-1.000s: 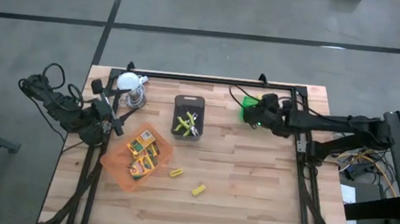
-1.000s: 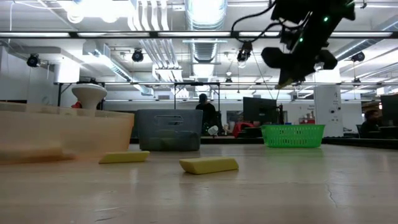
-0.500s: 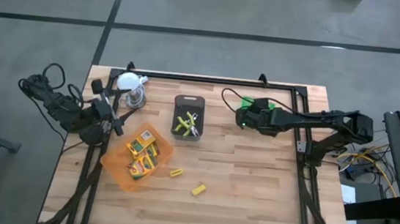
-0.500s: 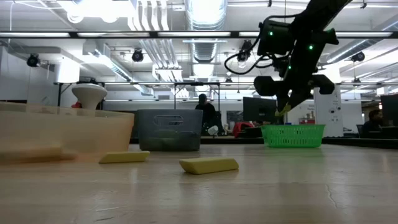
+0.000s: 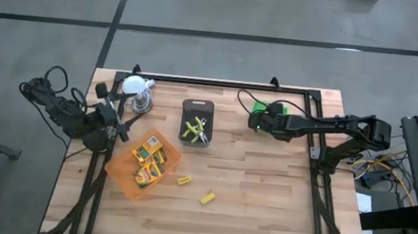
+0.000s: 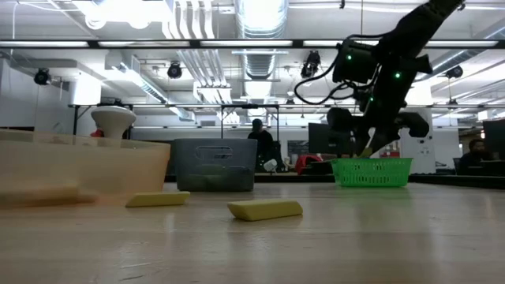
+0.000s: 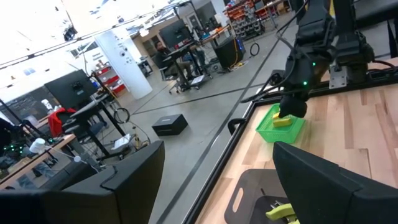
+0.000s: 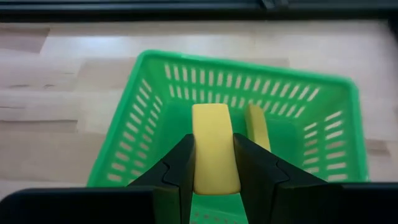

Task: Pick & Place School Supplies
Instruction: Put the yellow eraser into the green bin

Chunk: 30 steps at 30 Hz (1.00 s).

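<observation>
r gripper (image 8: 212, 163) hangs over the green tray (image 8: 149, 93) near the bench's (image 5: 262, 207) far edge, jaws clamped on a yellow block (image 8: 214, 146) held above the tray's inside. a 2nd yellow block (image 8: 257, 127) already lies in the tray, just beside the held one. in the low view the r gripper (image 6: 369, 146) sits just above the green tray's (image 6: 372, 171) rim.

l gripper (image 5: 113, 125) waits at the bench's left edge beside the orange tray (image 5: 121, 171), jaws open, holding nothing.

orange tray holds several yellow-green crayon boxes (image 5: 149, 160). black tray (image 5: 198, 105), mid-bench toward the far side, holds lime-handled scissors (image 5: 195, 128). two more yellow blocks lie loose on the bare wood: one (image 5: 184, 180) just right of the orange tray, the other (image 5: 207, 199) a bit further right and nearer the front edge. low view shows both flat on the bench, one (image 6: 157, 199) behind the other (image 6: 265, 209).

white-topped metal object (image 5: 135, 87) stands at the far left corner. ppl sit at desks in the room beyond (image 6: 258, 138).
</observation>
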{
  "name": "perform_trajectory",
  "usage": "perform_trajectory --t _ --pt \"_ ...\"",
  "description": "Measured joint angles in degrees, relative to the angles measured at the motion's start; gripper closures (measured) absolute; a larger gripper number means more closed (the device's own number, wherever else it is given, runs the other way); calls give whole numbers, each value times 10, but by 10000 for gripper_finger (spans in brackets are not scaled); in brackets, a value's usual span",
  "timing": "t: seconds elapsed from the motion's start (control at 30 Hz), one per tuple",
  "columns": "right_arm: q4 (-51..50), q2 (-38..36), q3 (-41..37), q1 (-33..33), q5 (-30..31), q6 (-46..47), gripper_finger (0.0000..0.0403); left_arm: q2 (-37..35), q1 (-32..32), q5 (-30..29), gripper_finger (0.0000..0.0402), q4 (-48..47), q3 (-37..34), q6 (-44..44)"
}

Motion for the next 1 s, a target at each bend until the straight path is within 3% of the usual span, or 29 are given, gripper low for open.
perform_trajectory --t 0.3,1.0 --pt "28 -1 -11 -48 -94 -3 312 0 0 0 96 0 0 0" --pt "30 -1 -11 -69 -127 -15 287 0 0 0 96 0 0 0"
